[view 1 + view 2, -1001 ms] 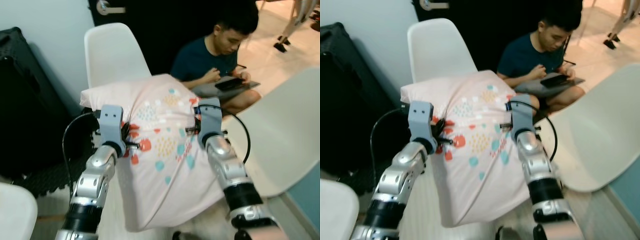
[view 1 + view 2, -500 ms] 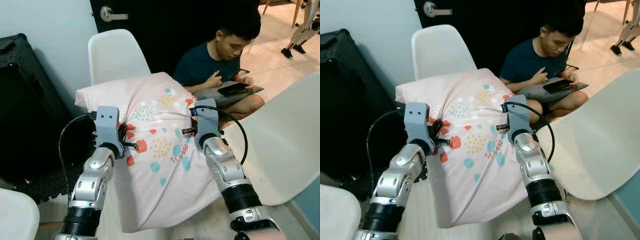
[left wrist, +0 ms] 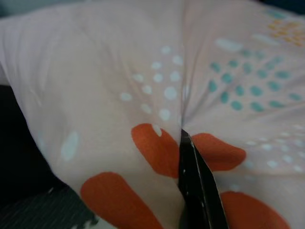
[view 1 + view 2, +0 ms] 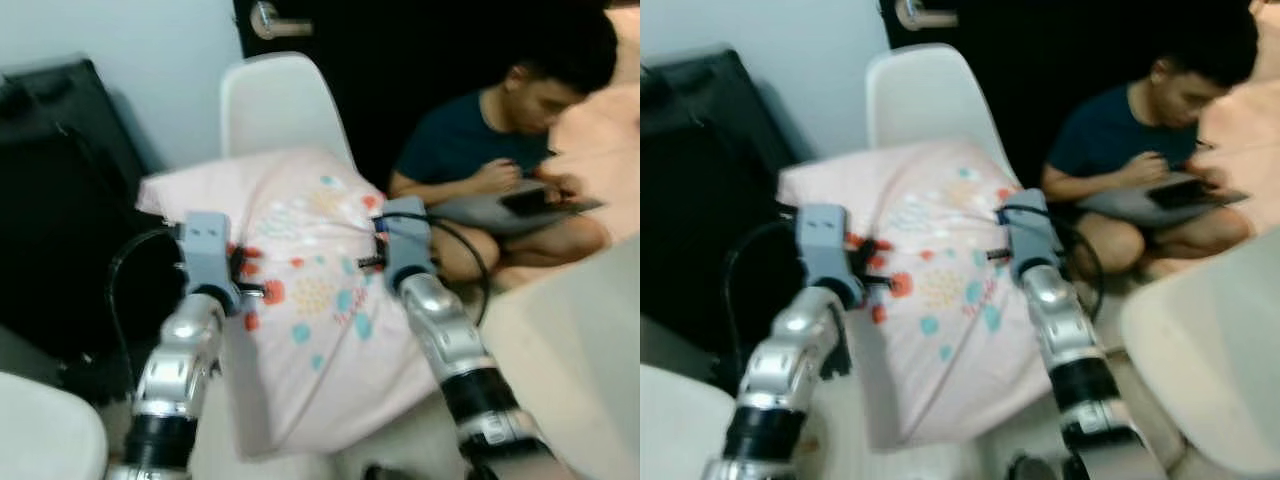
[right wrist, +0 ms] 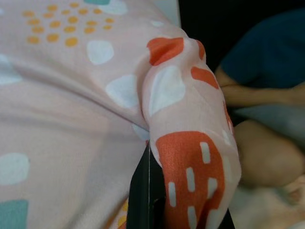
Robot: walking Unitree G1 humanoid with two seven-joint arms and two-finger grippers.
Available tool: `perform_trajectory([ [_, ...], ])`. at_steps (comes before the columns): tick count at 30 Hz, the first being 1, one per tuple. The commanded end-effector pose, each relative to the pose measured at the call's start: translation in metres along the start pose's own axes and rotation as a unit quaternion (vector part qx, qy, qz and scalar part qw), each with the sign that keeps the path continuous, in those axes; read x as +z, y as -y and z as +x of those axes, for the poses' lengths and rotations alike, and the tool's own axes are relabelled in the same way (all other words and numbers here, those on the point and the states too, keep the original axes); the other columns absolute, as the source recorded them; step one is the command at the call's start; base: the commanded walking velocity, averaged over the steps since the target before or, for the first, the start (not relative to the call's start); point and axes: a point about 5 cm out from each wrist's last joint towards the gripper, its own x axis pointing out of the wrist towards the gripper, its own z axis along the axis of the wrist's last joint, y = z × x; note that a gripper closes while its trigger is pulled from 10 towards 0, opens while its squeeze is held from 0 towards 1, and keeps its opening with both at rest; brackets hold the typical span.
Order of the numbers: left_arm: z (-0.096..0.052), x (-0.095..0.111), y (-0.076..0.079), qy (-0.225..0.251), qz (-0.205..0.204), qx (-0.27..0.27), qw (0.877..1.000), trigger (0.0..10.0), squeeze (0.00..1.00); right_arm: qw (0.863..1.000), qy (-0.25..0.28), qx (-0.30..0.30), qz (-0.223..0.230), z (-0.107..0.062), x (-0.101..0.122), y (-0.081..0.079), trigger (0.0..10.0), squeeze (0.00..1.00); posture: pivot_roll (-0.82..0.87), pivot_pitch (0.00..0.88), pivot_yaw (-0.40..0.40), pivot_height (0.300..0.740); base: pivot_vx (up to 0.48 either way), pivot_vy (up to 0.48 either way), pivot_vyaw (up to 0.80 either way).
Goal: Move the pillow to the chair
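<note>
Jaws: left gripper [image 4: 243,285] and right gripper [image 4: 372,243] both pinching pillow [image 4: 310,300] | held between arms, long axis toward chair [image 4: 285,105] directly ahead | arms equally near

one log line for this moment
left gripper: shut on pillow | right gripper: shut on pillow | pillow: held up before chair | person: seated behind

matt cloth pillow [image 4: 310,300], seemingly plastic chair [image 4: 285,105]

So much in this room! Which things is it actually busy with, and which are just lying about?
In the job:
pillow, pinched by both arms
left gripper
right gripper
white chair behind it

Lying about:
black case
seated person with a phone
second white chair
</note>
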Motion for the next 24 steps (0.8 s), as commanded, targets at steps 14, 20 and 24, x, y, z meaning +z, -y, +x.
perform_trajectory([
  [14,-0.0004,0.0067,-0.0026,0.013,0.01,0.0,1.0,10.0,0.0,0.999,0.026,-0.013,0.024,-0.001,0.0069,-0.0015,10.0,0.0,0.06,0.119,0.059,0.74,0.346,0.0,-0.36],
  [20,-0.0009,0.0057,-0.002,0.011,0.008,0.0,1.0,10.0,0.0,0.999,0.026,-0.012,0.019,-0.0013,0.0059,-0.0022,10.0,0.0,0.06,0.121,0.059,0.74,0.345,0.0,0.0],
  [24,-0.0005,0.0061,-0.0029,0.011,0.008,0.001,1.0,10.0,0.0,0.999,0.027,-0.01,0.02,-0.0008,0.0068,-0.0031,10.0,0.0,0.06,0.122,0.058,0.74,0.345,0.0,0.0],
])
